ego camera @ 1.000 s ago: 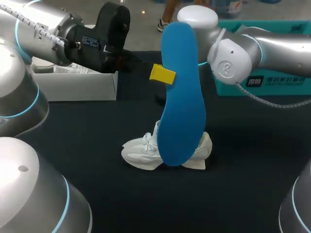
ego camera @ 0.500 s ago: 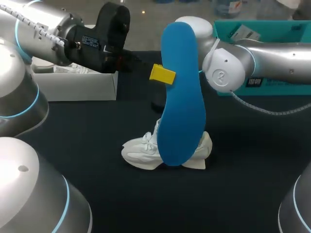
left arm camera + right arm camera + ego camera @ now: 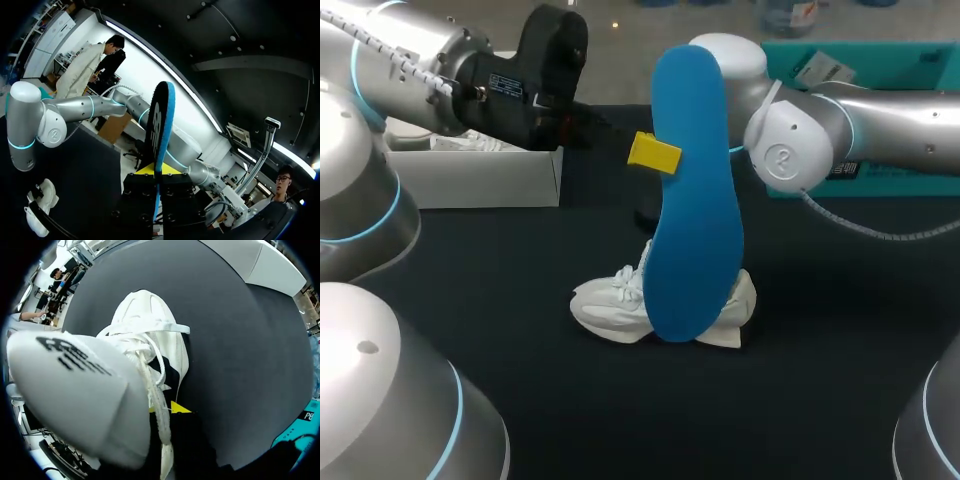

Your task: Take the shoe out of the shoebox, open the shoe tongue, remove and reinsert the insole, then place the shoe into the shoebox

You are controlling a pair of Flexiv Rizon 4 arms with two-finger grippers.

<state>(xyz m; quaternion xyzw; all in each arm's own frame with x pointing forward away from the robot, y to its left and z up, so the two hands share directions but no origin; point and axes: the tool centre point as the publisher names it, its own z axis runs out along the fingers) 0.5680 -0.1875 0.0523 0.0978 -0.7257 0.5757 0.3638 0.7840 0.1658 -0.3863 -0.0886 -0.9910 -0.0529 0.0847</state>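
The right arm (image 3: 790,150) has dipped in a little lower, its gripper now closing on the white shoe (image 3: 610,310).

Upright insole (image 3: 692,200) blocks mid-table above shoe (image 3: 615,308); bare table (image 3: 470,300) L & R gives room; shoebox (image 3: 480,178) at back L.

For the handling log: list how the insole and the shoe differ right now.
The insole is blue; the shoe is white. The insole is held upright off the table, clamped in the left gripper; the shoe lies on the table. The insole is a thin flat slab; the shoe is bulky, with laces. Shared: neither is in the shoebox.
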